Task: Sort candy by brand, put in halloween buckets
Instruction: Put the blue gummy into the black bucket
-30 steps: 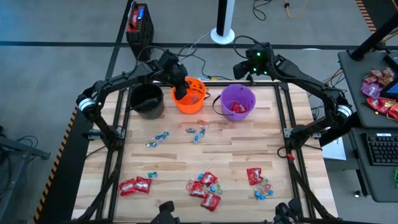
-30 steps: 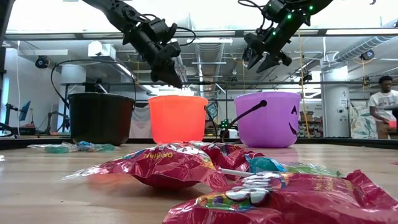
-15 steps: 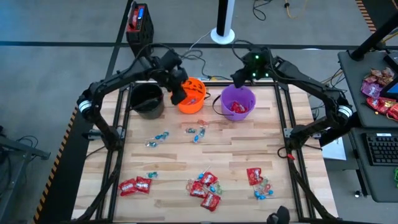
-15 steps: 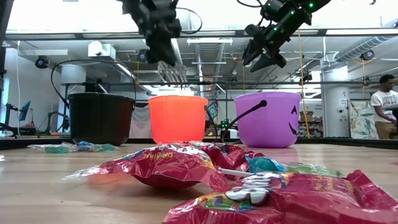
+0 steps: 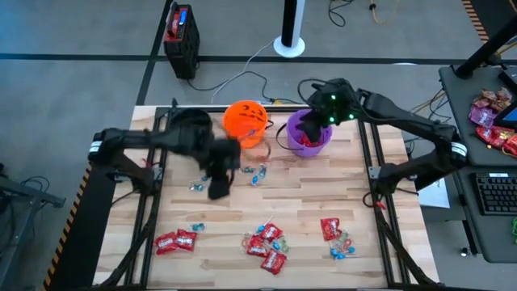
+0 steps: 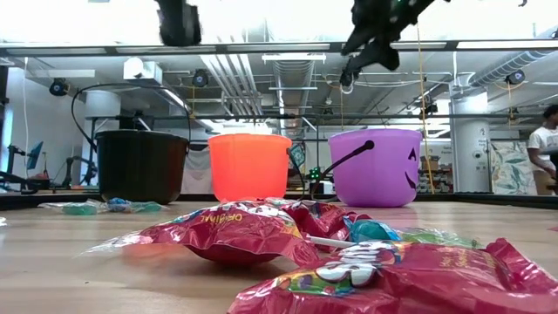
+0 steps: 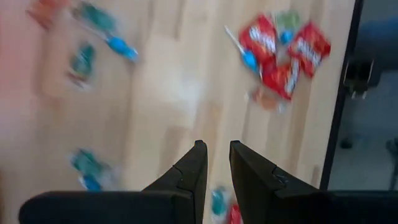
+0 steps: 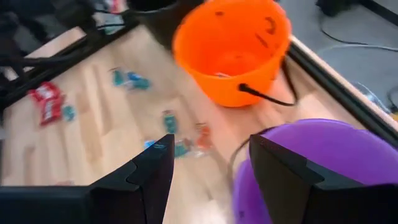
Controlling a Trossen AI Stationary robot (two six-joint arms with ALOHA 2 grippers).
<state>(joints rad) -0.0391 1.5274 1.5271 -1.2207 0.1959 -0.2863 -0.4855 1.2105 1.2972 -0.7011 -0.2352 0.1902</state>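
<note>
Three halloween buckets stand in a row at the table's far edge: black (image 6: pixel 141 166), orange (image 5: pixel 245 120) and purple (image 5: pixel 309 136), with red packets showing in the purple one. Candy lies loose on the wood: red packets (image 5: pixel 265 242), another red pair (image 5: pixel 176 240), and blue pieces (image 5: pixel 257 172). My left gripper (image 5: pixel 217 191) hangs above the table's left middle, pointing steeply down; in its wrist view its fingers (image 7: pixel 214 155) stand a little apart with nothing between them. My right gripper (image 8: pixel 208 146) hovers open over the purple bucket's rim (image 8: pixel 311 134), holding nothing.
Black frame rails (image 5: pixel 367 153) run along the table's sides. Beyond the far edge a black box (image 5: pixel 179 28) and a white post base (image 5: pixel 289 44) stand on the floor. A desk at the right (image 5: pixel 493 121) holds more red packets. A person (image 6: pixel 545 144) stands in the room behind.
My left gripper has swung from above the orange bucket toward the table's near edge, out over the left middle of the table, and tipped to point more steeply down. My right gripper has come from behind the purple bucket to over it, tipping downward.
</note>
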